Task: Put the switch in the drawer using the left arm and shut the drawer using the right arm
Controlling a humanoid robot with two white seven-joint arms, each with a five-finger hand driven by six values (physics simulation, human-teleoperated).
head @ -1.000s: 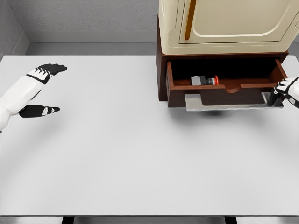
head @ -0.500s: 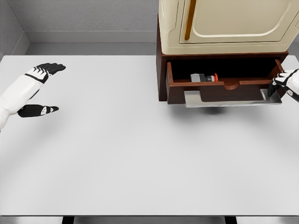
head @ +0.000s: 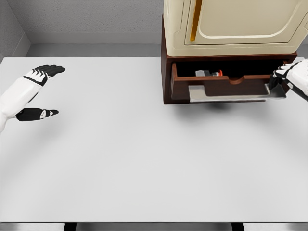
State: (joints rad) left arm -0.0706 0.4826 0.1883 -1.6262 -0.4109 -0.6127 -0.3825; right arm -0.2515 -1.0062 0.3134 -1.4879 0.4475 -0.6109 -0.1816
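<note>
Lying inside the half-open drawer point(head: 226, 85), switch point(head: 208, 73), so placing part done. Pressing on drawer's R end w/ right hand point(head: 288, 79), fingers curled against front to shove it shut. Idling far L over worktop point(head: 144, 159), left hand point(head: 36, 94), fingers spread, holding nothing.

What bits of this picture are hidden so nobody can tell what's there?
Head view:
- Switch: mostly hidden behind the drawer front.
- Right hand: cut off by the right edge; grip unclear.
- Cream cabinet: top cut off by the upper edge.
</note>
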